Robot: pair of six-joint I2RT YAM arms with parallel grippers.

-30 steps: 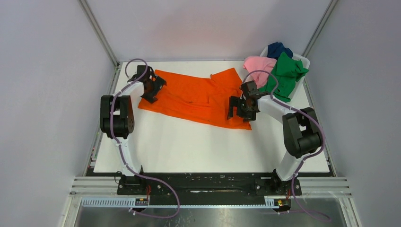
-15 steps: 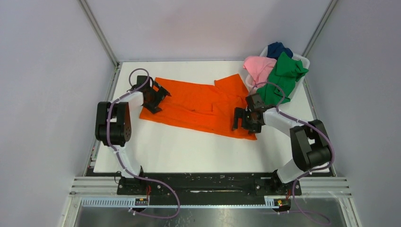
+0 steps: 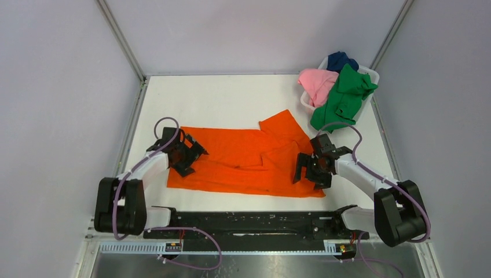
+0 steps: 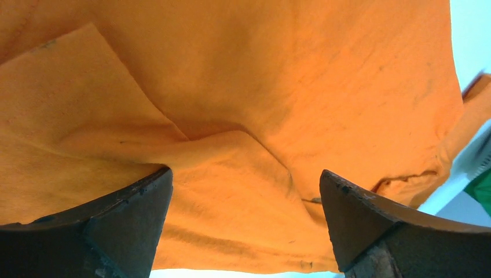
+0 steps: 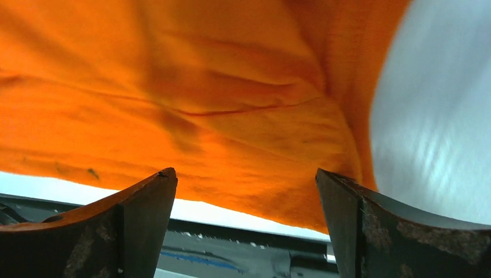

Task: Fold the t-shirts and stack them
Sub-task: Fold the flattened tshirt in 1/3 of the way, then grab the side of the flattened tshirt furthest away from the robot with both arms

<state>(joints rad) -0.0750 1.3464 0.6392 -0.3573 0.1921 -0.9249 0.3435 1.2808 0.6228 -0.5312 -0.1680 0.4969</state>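
The bright orange cloth t-shirt is laid at the front of the white surface. The left claw and right claw are spread wide over its ends, nothing pinched. Wrinkles may be trapped if only one layer is caught.

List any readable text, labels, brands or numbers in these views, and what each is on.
No text can be read in any view.
orange t-shirt: plain cloth, no print or tag showing, also in both wrist views.
pink t-shirt, green t-shirt, dark blue t-shirt: plain where visible.
white basket: no label visible.
small module on the front rail: any marking is too small to read.
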